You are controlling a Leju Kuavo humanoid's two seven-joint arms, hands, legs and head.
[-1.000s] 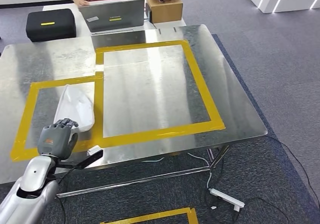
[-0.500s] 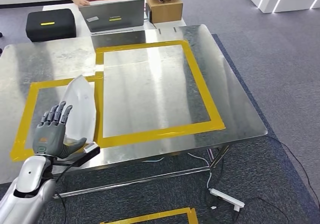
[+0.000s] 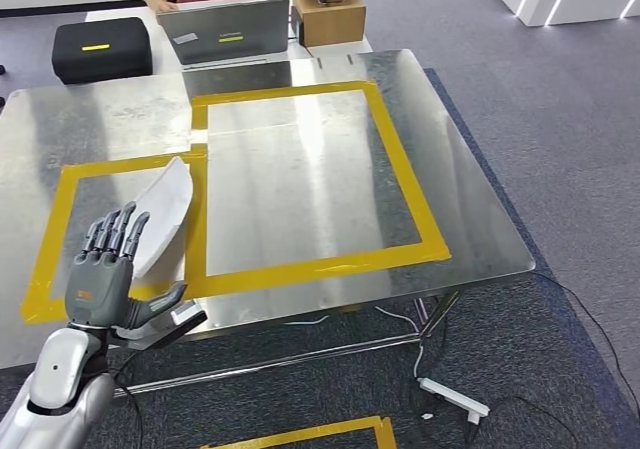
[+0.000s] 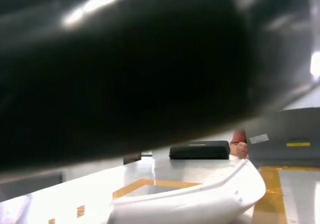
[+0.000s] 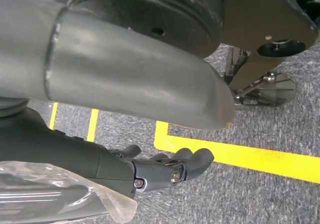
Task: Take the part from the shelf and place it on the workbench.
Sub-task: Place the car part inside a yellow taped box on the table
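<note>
White part (image 3: 161, 212): lying tilted on the steel counter (image 3: 302, 179), inside the left yellow-taped frame (image 3: 53, 239), near edge. Left hand (image 3: 102, 274): just nearer, fingers spread, holding nothing. Right hand (image 5: 166, 169): hanging above carpet floor (image 5: 226, 194), fingers loosely curled, empty.

Workbench: shiny sheet-metal workbench (image 3: 468, 199) on thin metal legs, standing on grey carpet.
Tape: yellow tape squares (image 3: 400, 169) stuck flat on the top; a large square mid-bench, a smaller one joined to its left side.
Part: white curved plastic part (image 3: 162, 209) lies inside the smaller tape square, its edge near the shared tape strip (image 4: 196, 199).
Beyond far edge: black case (image 3: 102, 47), grey laptop (image 3: 226, 29), on a white table.
</note>
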